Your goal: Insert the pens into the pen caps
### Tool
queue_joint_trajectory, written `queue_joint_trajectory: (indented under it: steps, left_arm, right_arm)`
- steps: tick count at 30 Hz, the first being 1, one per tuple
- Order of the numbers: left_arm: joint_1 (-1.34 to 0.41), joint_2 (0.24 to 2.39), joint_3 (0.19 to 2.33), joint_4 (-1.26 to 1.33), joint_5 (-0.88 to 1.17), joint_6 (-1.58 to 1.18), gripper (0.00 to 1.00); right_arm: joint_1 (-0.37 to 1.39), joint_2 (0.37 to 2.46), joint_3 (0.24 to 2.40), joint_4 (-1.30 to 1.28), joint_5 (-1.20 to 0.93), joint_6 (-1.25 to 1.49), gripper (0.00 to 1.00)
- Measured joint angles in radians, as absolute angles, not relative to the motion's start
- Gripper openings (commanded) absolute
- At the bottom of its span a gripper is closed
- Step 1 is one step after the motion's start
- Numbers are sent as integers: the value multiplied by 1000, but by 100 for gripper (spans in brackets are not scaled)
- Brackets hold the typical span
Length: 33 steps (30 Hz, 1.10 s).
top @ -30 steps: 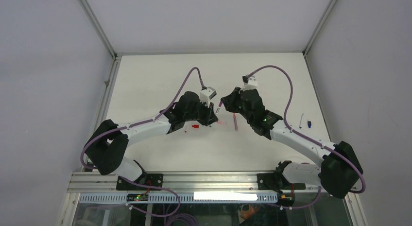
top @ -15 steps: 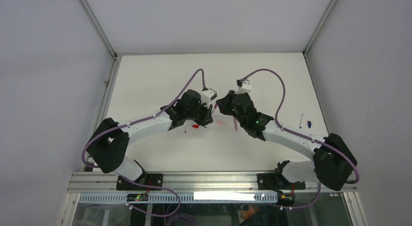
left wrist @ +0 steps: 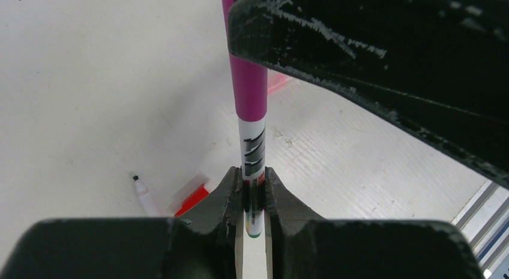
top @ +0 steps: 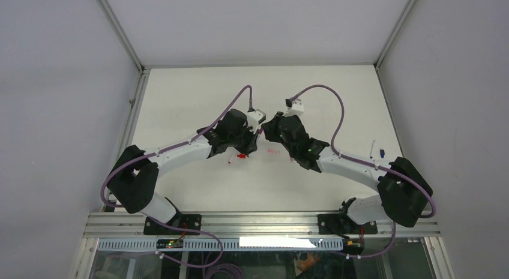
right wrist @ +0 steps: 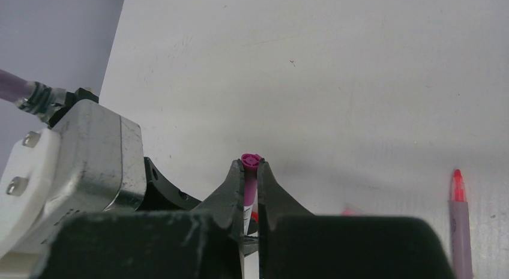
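left claw (left wrist: 254,182) pinches pen (left wrist: 252,148) barrel | right claw (right wrist: 252,172) pinches magenta cap (right wrist: 251,161)

Black left claw (left wrist: 254,174), scuffed grey at the edges. Between its fingers, a pen (left wrist: 252,150): white with black print and a green end, under a magenta cap (left wrist: 251,87). Left of that claw, a red cap (left wrist: 193,198) and a loose pen (left wrist: 144,195), white with a black tip. Black right claw (right wrist: 252,168); right of it, a lilac pen (right wrist: 460,231) with a red tip. Off-white table (left wrist: 90,81). Purple cables (top: 336,108).
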State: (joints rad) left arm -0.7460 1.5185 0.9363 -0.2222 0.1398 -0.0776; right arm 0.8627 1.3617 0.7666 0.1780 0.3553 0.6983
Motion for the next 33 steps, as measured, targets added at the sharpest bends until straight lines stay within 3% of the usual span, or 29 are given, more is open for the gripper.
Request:
queue_joint_trajectory:
  steps: [33]
  left_arm:
    - [-673,1498,957,-266,117,-42,0]
  right_arm:
    - [881,1478,861,244,369,677,0]
